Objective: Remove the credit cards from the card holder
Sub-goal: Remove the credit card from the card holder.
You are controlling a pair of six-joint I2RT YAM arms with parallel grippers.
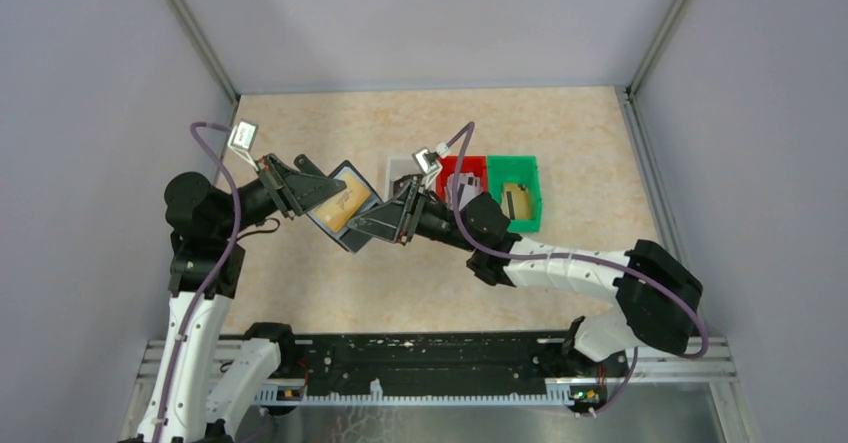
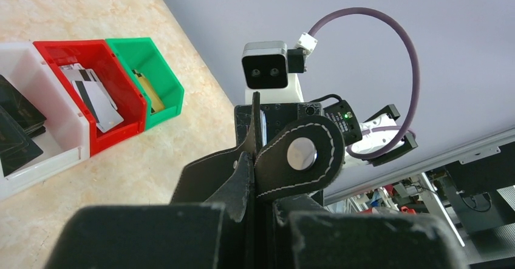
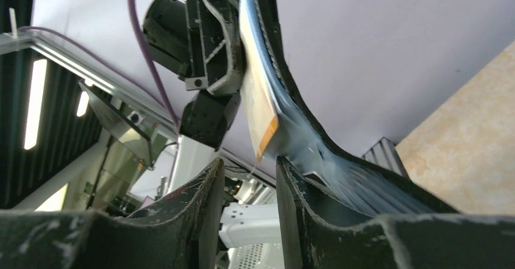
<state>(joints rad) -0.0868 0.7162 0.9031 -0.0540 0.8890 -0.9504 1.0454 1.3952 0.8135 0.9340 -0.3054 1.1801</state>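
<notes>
The card holder [image 1: 348, 225] is an open black wallet held up above the table. My left gripper [image 1: 305, 188] is shut on its upper left edge; in the left wrist view my left gripper [image 2: 267, 211] clamps the black leather beside the snap-tab strap [image 2: 302, 153]. A gold credit card [image 1: 340, 203] sits in the wallet, sticking out of the grey-blue slots [image 3: 340, 169]. My right gripper [image 1: 385, 225] is at the wallet's lower right corner. In the right wrist view my right gripper [image 3: 248, 169] is open, with the gold card's [image 3: 258, 99] corner just above the gap.
Three small bins stand side by side to the right of the wallet: white [image 1: 398, 168], red [image 1: 470, 163], green [image 1: 530, 168]. Grey-white cards [image 2: 97, 96] lie in the red bin, a gold card [image 2: 152, 96] in the green one, dark items in the white one. Grey walls enclose the table.
</notes>
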